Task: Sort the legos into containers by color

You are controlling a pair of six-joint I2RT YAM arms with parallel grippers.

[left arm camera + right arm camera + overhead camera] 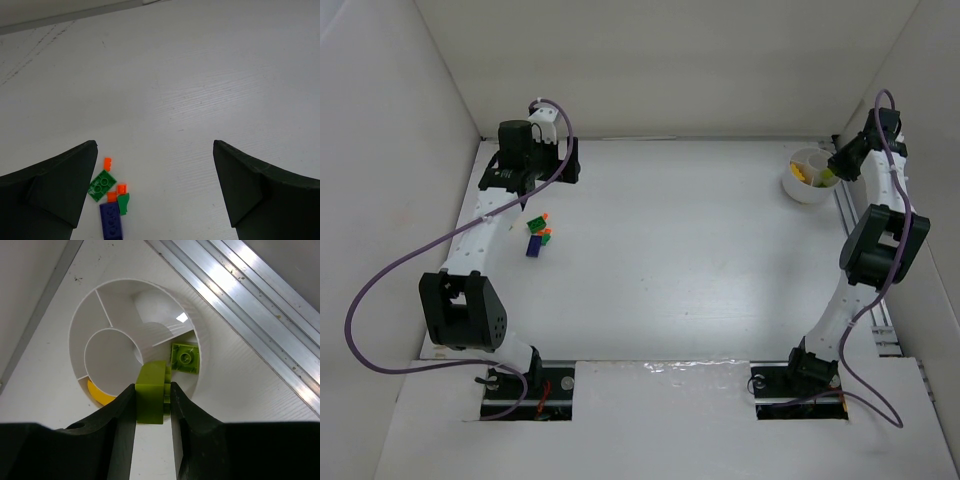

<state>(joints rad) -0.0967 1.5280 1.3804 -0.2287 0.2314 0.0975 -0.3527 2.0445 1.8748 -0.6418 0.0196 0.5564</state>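
Two arms, two jobs. Right gripper [151, 392] is pinched partway closed on a lime brick [151, 377], held by its sides so it can fall free. It hovers over the cup [115, 295] at the far right of the table [670, 250] — at the edge of the wedge where a second lime brick [185, 358] lies hollow underside up. That placing looks deliberate: like goes with like, so a release here should drop it beside its match. A yellow piece [102, 394] sits in a neighbouring wedge, partly hidden by a finger; the other compartments in view look bare.

Left gripper [155, 150] stands wide open with nothing in it, poised over the unsorted pile [537, 232] on the left — a blue brick [112, 220], a green plate [102, 184] and orange bits [107, 163], touching or just beside one another. Open jaws over the pile suggest it is lined up for a pick, though the pile sits toward one finger, not centred.
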